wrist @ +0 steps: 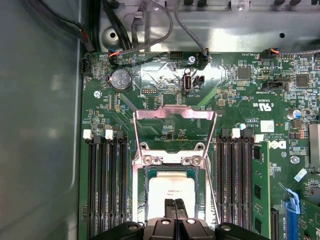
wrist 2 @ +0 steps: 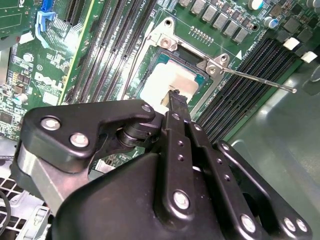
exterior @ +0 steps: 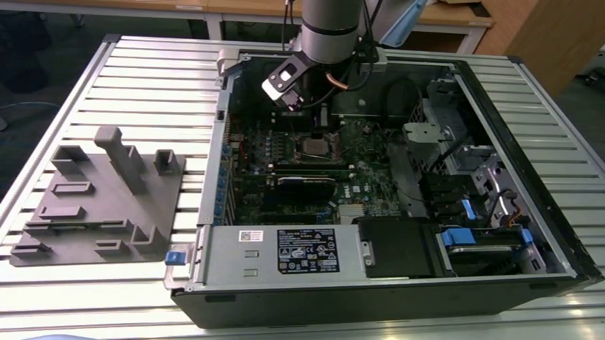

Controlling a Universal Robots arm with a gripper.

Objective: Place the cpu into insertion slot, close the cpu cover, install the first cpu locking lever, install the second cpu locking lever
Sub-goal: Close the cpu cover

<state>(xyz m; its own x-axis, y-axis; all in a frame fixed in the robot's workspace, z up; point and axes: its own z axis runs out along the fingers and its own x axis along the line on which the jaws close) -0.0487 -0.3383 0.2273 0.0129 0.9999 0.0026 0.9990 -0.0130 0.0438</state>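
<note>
At the exterior view's left, I see a grey fixture (exterior: 95,205) on the slatted table (exterior: 142,71). To its right stands the open computer case (exterior: 529,142). In the first wrist view, the cpu (wrist: 172,190) lies flat in the insertion slot (wrist: 140,190), and the cpu cover (wrist: 175,114) is swung open. The gripper (wrist: 175,206) sits directly over the cpu, fingers pressed together, gripping nothing.

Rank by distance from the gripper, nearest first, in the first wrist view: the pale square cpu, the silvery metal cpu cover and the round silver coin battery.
1. cpu, in the insertion slot, at the gripper.
2. cpu cover, open beyond the slot.
3. coin battery, near the board's edge.
</note>
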